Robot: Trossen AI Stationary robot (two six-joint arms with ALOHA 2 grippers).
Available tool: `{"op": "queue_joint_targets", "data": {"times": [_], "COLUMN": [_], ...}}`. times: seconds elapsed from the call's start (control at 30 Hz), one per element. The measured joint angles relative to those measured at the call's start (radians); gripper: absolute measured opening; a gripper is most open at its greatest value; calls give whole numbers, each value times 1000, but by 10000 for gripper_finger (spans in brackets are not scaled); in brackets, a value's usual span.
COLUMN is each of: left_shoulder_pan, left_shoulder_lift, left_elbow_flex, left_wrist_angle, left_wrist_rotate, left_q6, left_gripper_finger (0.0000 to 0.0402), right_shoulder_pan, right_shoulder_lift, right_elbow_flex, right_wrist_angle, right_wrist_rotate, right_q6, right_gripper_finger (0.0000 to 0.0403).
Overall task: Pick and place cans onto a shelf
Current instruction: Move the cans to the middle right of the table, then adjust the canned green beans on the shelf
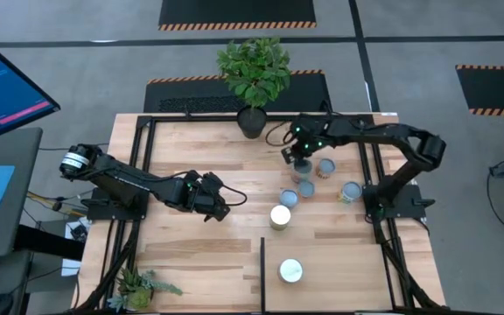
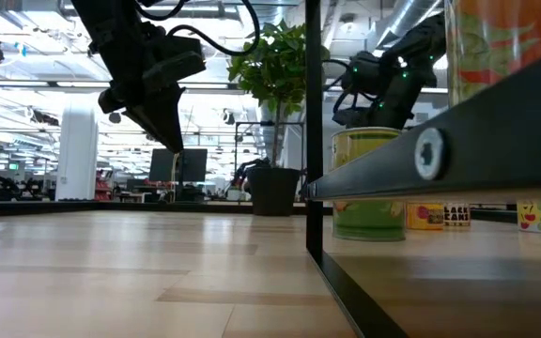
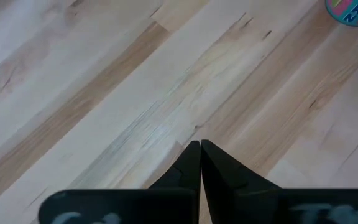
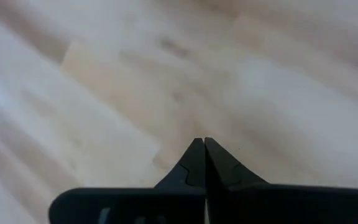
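Several cans stand upright on the wooden tabletop at its right middle: a white-topped one (image 1: 280, 216), pale-blue ones (image 1: 289, 198) (image 1: 306, 188), and more (image 1: 325, 166) (image 1: 350, 192) farther right. One can (image 1: 290, 270) (image 2: 369, 183) stands on the shelf (image 1: 339, 262) at the near right. My left gripper (image 1: 223, 207) (image 3: 199, 147) is shut and empty above bare wood, left of the cans. My right gripper (image 1: 288, 157) (image 4: 204, 142) is shut and empty above the table, just at the far-left side of the can group.
A black plant pot (image 1: 252, 121) with a leafy plant stands at the table's far edge. A small plant (image 1: 138, 289) sits at the near left corner. Black frame bars (image 1: 262, 271) edge the shelf and the table's sides. Bare wood (image 1: 182, 245) lies at the left and middle.
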Motion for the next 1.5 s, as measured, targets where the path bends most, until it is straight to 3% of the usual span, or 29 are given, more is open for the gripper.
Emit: {"op": "queue_joint_targets", "data": {"times": [0.33, 0.57, 0.83, 0.97, 1.1, 1.3, 1.5], "left_shoulder_pan": [0, 0, 0, 0, 0, 0, 0], "left_shoulder_lift": [0, 0, 0, 0, 0, 0, 0], "left_elbow_flex": [0, 0, 0, 0, 0, 0, 0], "left_wrist_angle": [0, 1, 0, 0, 0, 0, -1], "left_wrist_rotate": [1, 1, 1, 26, 50, 59, 59], "left_q6": [-1, 0, 11, 0, -1, -22, -24], "left_gripper_finger": [0, 0, 0, 0, 0, 0, 0], "right_shoulder_pan": [177, 311, 339, 345, 391, 614, 910], "right_shoulder_lift": [-94, -173, -332, -393, -464, -529, -451], "right_elbow_flex": [0, 0, 0, 0, 0, 1, 1], "right_wrist_angle": [-225, -226, -146, -226, -337, -377, -371], "right_wrist_rotate": [5, 52, 118, 119, 197, 193, 215], "right_q6": [75, 146, 30, 26, 86, 112, 115], "right_gripper_finger": [10, 10, 20, 30, 31, 17, 9]}}
